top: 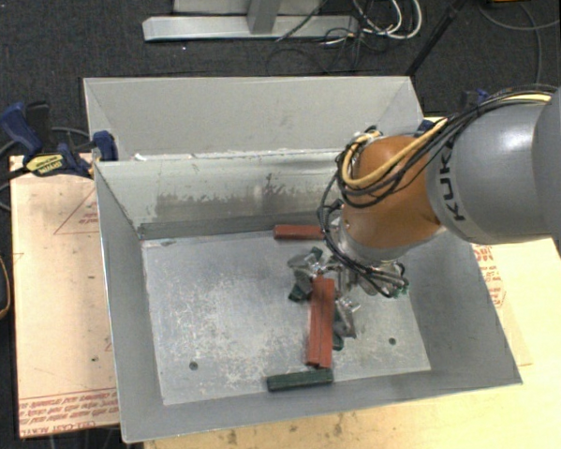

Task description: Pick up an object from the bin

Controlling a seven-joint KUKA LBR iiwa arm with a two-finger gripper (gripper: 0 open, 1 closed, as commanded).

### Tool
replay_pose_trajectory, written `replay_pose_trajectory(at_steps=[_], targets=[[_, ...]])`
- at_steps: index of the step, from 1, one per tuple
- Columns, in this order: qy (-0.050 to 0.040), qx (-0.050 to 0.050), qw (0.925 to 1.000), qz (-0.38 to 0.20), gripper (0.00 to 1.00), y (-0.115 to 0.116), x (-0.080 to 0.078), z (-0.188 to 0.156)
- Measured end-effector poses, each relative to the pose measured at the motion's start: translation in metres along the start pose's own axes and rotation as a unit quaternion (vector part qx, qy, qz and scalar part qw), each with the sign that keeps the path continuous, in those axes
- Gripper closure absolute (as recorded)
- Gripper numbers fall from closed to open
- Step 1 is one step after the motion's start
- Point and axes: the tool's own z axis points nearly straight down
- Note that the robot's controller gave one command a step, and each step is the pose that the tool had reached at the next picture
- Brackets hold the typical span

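As the arm (pixel 489 175) reaches in from the right of the camera view, you see its orange wrist cover (pixel 387 199) over the right-centre of the grey metal bin (pixel 125 302), with yellow and black cables (pixel 389 157) looped across the cover's top. Below the cover, the hand (pixel 332 280) sits low over the bin floor. You cannot tell whether it is open or closed on a block, because the cover and the metal parts about it clutter the view.

Note the long red-brown block (pixel 319 328) up between the hand's fingers. Its upper end shows between the fingers and its lower end points toward the front wall, leaning slightly leftward. You cannot tell whether the hand touches it. One dark grey-green finger sits just beside the block's upper end, on its left.

A dark green bar (pixel 300 380) lies flat along the front wall, just below the block's lower end. A second red-brown bar (pixel 295 231) lies at the foot of the back wall, its right end hidden behind the cover.
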Motion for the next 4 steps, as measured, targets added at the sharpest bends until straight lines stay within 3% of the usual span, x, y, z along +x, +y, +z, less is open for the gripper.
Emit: replay_pose_trajectory(at_steps=[1,2,3,4], targets=[[0.0001,0.000,0.9851,-0.172,0.00,0.010,0.006,-0.028],[0.0011,-0.001,0.9544,-0.298,0.00,0.006,0.014,-0.027],[0.0017,-0.002,0.9456,-0.325,0.00,0.015,0.011,0.004],[0.0014,-0.002,0.9459,-0.324,0.00,0.015,0.010,0.004]])
